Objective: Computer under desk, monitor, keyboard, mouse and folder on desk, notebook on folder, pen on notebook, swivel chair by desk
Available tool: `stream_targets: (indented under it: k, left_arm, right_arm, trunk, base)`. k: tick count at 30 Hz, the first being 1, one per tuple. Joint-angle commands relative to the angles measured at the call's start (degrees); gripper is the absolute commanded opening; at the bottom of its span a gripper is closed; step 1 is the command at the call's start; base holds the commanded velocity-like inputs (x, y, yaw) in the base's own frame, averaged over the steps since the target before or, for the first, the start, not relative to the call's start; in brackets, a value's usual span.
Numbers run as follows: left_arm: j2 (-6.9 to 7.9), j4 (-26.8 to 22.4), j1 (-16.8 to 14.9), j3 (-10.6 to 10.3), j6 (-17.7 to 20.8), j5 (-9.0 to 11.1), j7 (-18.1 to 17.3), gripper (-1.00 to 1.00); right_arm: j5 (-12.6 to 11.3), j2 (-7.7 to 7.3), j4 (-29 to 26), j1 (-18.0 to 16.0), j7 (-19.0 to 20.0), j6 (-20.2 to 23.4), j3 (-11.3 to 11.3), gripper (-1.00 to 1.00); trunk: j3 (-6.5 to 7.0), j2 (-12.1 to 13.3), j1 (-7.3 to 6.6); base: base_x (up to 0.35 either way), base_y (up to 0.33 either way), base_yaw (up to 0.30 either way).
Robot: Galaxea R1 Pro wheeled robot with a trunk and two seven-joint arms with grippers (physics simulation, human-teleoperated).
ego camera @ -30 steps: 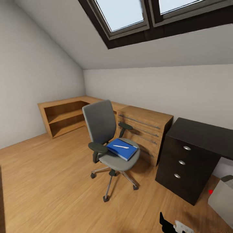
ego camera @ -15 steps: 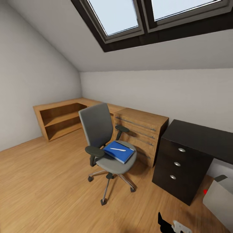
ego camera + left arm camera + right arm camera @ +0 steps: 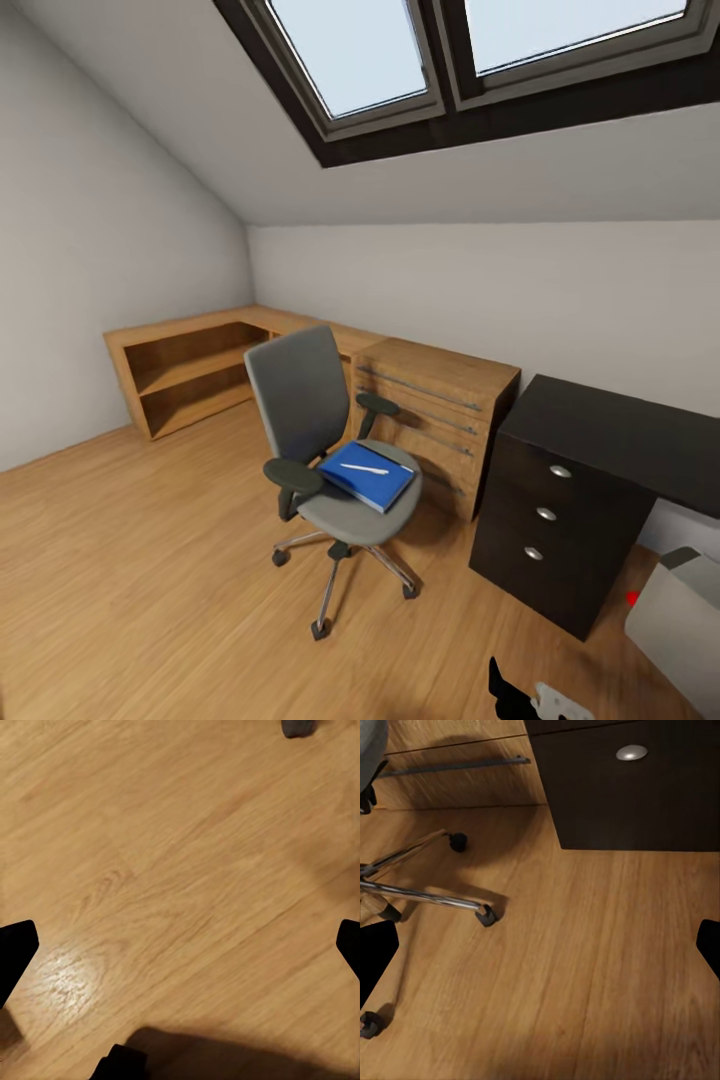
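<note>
View panned slightly (camera, not objects); folder [image 3: 365, 476] sat on swivel chair [image 3: 325, 452], both grippers wide, empty.

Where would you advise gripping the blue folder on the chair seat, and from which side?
Probably the folder corner nearest the swivel chair seat's front edge, approached from the open front: it lies flat, armrests flank it, and the pen rests loose on top.

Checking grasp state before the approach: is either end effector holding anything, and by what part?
Nothing held. Left end effector and right end effector are both open over bare wooden floor. The folder lies on the swivel chair.
</note>
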Motion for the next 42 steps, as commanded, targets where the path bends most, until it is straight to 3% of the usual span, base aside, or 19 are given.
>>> stream_targets:
  k: [1, 4, 6, 9, 15, 20, 23, 27, 42]
  left_arm:
    - [-0.03, 0.0, 0.0, 0.1, -0.3, 0.5, 0.0, 1.00]
    - [-0.04, 0.0, 0.0, 0.3, -3.7, 0.6, 0.0, 1.00]
    - [-0.04, 0.1, 0.0, 0.4, -7.8, 0.7, 0.2, 1.00]
    - [0.05, 3.9, 0.0, 0.4, -9.8, 0.7, 0.2, 1.00]
    - [0.44, 10.4, 0.0, 0.3, -12.6, 0.7, 0.1, 1.00]
    - [0.90, 15.6, 0.0, 0.4, -13.9, 0.9, 0.1, 1.00]
    - [2.10, 16.8, 0.0, 0.5, -14.5, 1.0, 0.1, 1.00]
    - [2.43, 17.1, 0.0, 0.6, -14.7, 1.0, 0.1, 1.00]
    - [2.33, 17.4, 0.0, 0.7, -14.8, 0.9, 0.0, 1.00]
  right_arm:
    - [-0.6, -0.02, 0.1, 0.0, 0.6, -0.2, -0.1, 1.00]
    - [-0.2, 0.01, 0.0, 0.5, 0.6, -1.6, -0.1, 1.00]
    - [1.4, 0.16, 0.0, 1.3, 0.6, -5.9, -0.1, 1.00]
    - [2.6, 0.12, 0.0, 3.4, 0.6, -13.1, -0.1, 1.00]
    - [3.1, 0.22, 0.1, 7.8, 0.7, -18.4, -0.1, 1.00]
    - [3.1, 0.09, 0.2, 12.0, 0.7, -16.8, -0.1, 1.00]
    - [3.0, -0.04, 0.2, 13.8, 0.6, -12.7, -0.1, 1.00]
    - [3.0, -0.13, 0.1, 14.4, 0.6, -8.0, -0.1, 1.00]
    - [3.3, 0.22, 0.1, 14.5, 0.9, -7.2, 1.0, 1.00]
  trunk:
    - [0.13, 0.4, -0.23]
    - [0.67, 1.6, -0.89]
    - [1.03, 2.4, -1.33]
    - [1.56, 3.6, -1.99]
    - [2.64, 6.0, -3.31]
    - [3.54, 8.0, -4.41]
    - [4.08, 9.2, -5.06]
    - [4.08, 9.2, -5.06]
    - [4.08, 9.2, -5.06]
  base:
    - [0.000, 0.000, 0.000]
    - [0.000, 0.000, 0.000]
    - [0.000, 0.000, 0.000]
    - [0.000, 0.000, 0.000]
    - [0.000, 0.000, 0.000]
    - [-0.118, 0.014, 0.000]
    - [-0.283, 0.067, 0.000]
    - [-0.137, 0.033, 0.000]
    - [-0.066, 0.062, -0.152]
